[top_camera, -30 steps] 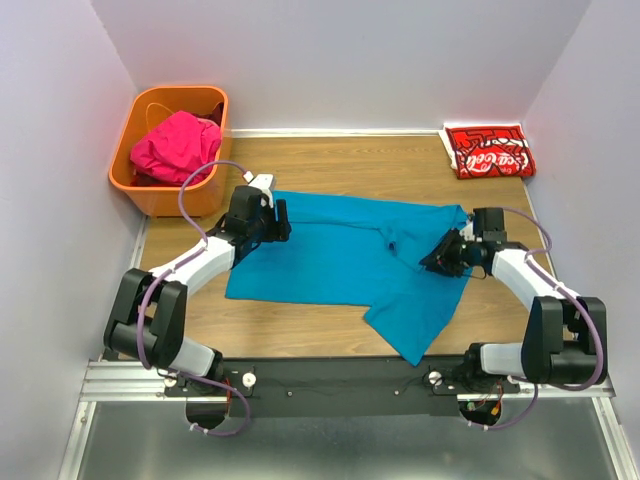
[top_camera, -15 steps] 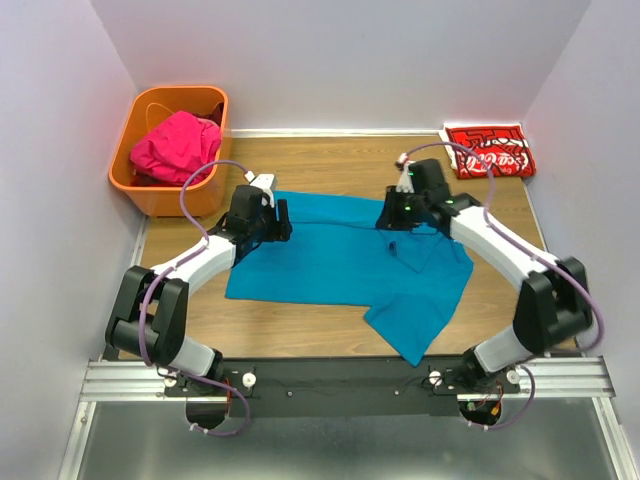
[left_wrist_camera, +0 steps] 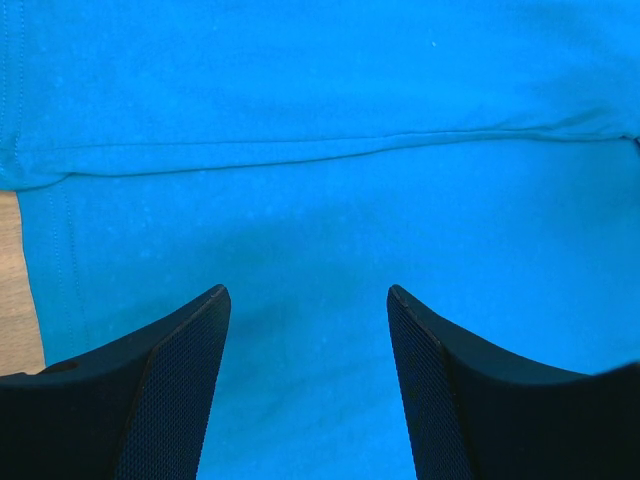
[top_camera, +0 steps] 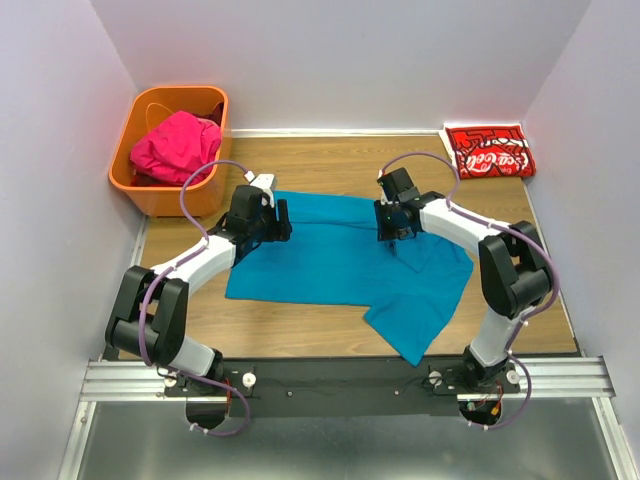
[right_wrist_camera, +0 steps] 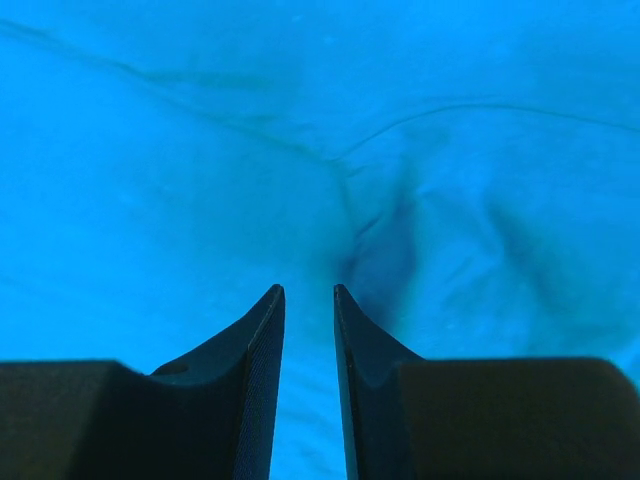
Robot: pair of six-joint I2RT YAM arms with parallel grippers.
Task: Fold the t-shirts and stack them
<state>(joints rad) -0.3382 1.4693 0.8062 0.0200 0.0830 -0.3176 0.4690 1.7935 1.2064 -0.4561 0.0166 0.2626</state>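
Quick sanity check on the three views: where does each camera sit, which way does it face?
Top: above and behind the bases, looking down on table, both arms, basket.
Left wrist: on the left arm, facing the teal shirt, open fingers in view.
Right wrist: faces teal folds, fingers nearly together.
All three views share the teal shirt.

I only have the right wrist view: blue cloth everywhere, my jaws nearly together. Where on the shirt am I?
Observer: The right gripper is over the teal-blue t-shirt, near its far edge, right of its middle.
Operator: And the left arm?
Observer: The left gripper is over the shirt's far left corner, jaws wide open with nothing between them.
Operator: The other shirts?
Observer: The red t-shirt lies folded in the far right corner; the pink t-shirt is bunched in the orange basket.
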